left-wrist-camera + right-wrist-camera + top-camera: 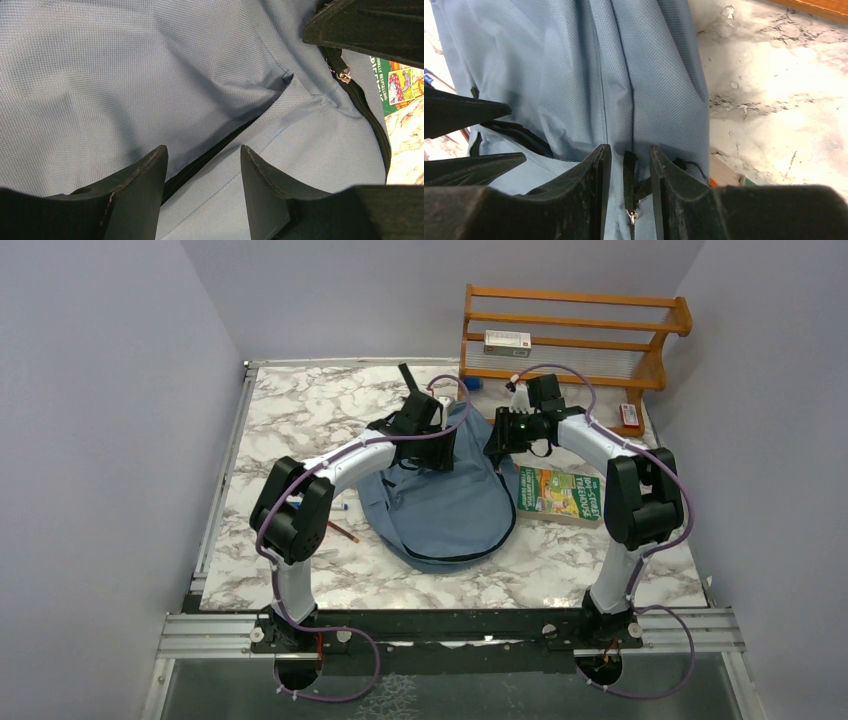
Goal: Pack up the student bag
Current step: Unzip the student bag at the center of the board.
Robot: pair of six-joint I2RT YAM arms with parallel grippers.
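The student bag (450, 510) is a dusty-blue backpack lying in the middle of the marble table, its top end raised between both grippers. My left gripper (434, 443) (202, 155) stands open over the bag's fabric (100, 75), with a dark zipper line (200, 160) running between its fingers. My right gripper (502, 445) (629, 150) is part open over a fold of the bag (574, 75), the black zipper pull (630, 172) between its fingers. The left gripper's fingertips (469, 112) show at the left of the right wrist view.
A green paperback book (560, 492) (400, 85) lies right of the bag. A wooden rack (575, 335) with a small box (507, 341) stands at the back right, a red item (629, 415) beside it. Pens (343, 530) lie by the left arm.
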